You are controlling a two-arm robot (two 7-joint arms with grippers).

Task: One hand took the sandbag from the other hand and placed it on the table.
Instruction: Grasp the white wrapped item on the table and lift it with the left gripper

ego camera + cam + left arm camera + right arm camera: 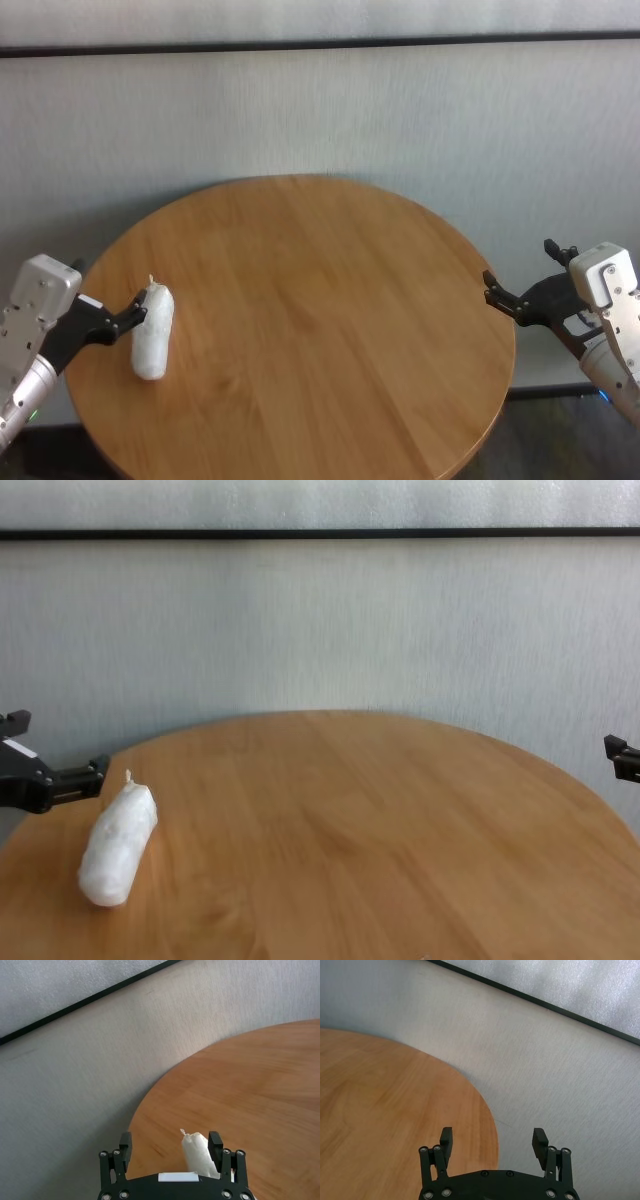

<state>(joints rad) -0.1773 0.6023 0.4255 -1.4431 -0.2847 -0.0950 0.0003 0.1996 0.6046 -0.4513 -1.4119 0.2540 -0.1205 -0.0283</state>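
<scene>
The white sandbag (153,333) lies on the round wooden table (320,300) near its left edge, twisted tip pointing away from me. My left gripper (108,285), on the green-ringed wrist, is open at the table's left edge. In the left wrist view the sandbag (199,1154) sits between the open fingers, close against one finger (215,1143). In the chest view the sandbag (118,845) rests flat on the table (350,830) beside the left gripper (60,743). My right gripper (520,265), on the blue-ringed wrist, is open and empty just off the table's right edge.
A pale grey wall with a dark horizontal strip (320,43) stands behind the table. The right wrist view shows the table's edge (490,1125) under the open right gripper (492,1137). Nothing else shows on the table.
</scene>
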